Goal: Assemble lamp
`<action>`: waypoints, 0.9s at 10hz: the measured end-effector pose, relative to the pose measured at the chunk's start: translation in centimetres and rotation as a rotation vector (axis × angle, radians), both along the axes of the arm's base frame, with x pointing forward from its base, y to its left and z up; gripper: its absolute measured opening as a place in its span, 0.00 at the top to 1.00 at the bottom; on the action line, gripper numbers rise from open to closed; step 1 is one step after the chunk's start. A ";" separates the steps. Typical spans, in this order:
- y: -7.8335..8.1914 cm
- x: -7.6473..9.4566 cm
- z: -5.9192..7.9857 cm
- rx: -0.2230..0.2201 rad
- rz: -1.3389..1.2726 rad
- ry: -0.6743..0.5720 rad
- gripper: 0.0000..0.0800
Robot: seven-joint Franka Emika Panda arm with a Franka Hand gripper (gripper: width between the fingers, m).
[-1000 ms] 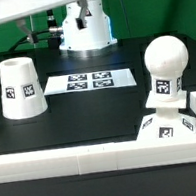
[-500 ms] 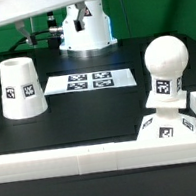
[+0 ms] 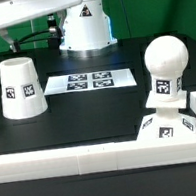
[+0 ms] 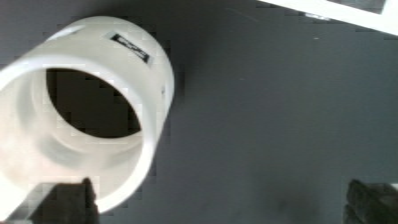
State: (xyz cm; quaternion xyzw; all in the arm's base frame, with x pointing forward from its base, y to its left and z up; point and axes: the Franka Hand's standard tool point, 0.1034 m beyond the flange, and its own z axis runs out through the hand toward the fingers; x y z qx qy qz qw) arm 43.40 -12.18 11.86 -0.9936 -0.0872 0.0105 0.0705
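The tapered white shade (image 3: 21,89) stands wide end down at the exterior view's left, with tags on its side. The wrist view looks down into its open top (image 4: 80,120). The round-headed bulb (image 3: 166,68) stands in the sloped square base (image 3: 169,126) at the exterior view's right, against the front rail. My gripper (image 4: 217,200) is open and empty above the table beside the shade, one dark fingertip (image 4: 63,202) overlapping the shade's rim in the picture. In the exterior view the arm's white body (image 3: 23,10) shows at the top left; the fingers show below it.
The marker board (image 3: 90,82) lies flat at the middle back. White edge rails (image 3: 85,160) run along the front and stand at both sides. The robot's white pedestal (image 3: 84,27) is on the back of the table.
The arm's white body at the top of the exterior view has shifted and now tilts across the top left, above the shade. The lamp parts have not moved.
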 end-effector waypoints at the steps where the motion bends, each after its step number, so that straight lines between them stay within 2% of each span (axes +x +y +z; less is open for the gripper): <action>1: -0.2 -0.1 -0.6 -0.003 0.012 0.001 0.13; 5: -1.0 -0.7 -3.3 -0.014 0.033 0.014 0.13; 7: -1.0 -0.9 -3.6 -0.013 0.033 0.020 0.13; 9: -0.9 -0.9 -3.7 -0.013 0.033 0.022 0.46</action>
